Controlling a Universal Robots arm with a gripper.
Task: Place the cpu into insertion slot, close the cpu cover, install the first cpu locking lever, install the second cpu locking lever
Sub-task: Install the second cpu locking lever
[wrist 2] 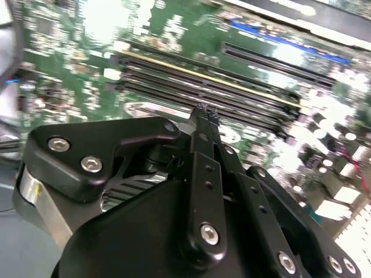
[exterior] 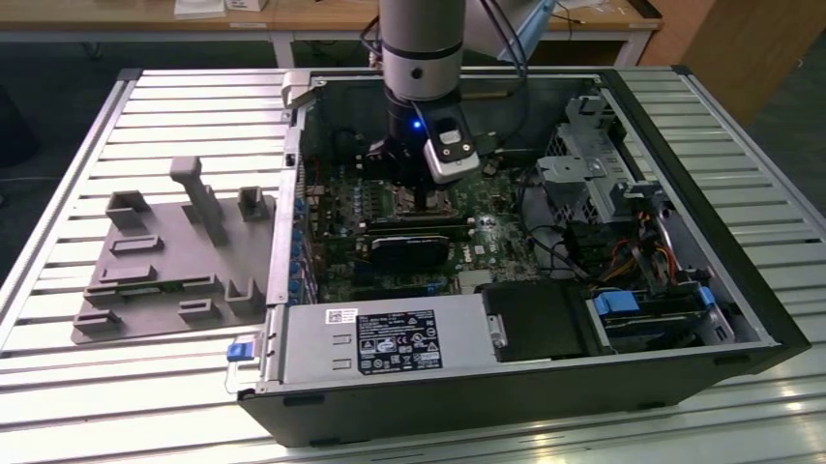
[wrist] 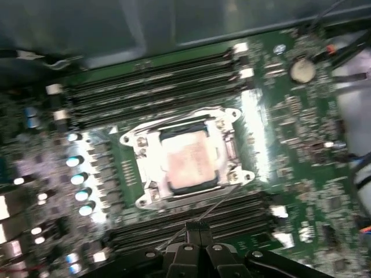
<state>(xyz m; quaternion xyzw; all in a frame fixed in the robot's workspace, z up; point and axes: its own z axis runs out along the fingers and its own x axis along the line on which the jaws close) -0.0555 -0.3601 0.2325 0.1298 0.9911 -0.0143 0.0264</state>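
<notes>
In the first wrist view the cpu (wrist: 188, 162) lies flat in its socket, its pale metal top showing through the window of the silvery cpu cover (wrist: 139, 147), which lies down around it. A thin wire lever (wrist: 204, 213) slants from the socket's corner toward my gripper (wrist: 197, 227). The gripper's two black fingers are shut together with nothing seen between them, a short way from the socket over the memory slots. In the second wrist view the gripper (wrist 2: 203, 110) hovers just above the board. In the exterior view the gripper (exterior: 410, 184) is deep inside the open computer case.
Memory slots (wrist: 156, 81) run on both sides of the socket, and a row of capacitors (wrist: 78, 179) stands beside it. A black card (exterior: 413, 246), the power supply (exterior: 374, 343) and the drive cage (exterior: 606, 174) crowd the case. A grey fixture plate (exterior: 168, 261) lies on the exterior view's left.
</notes>
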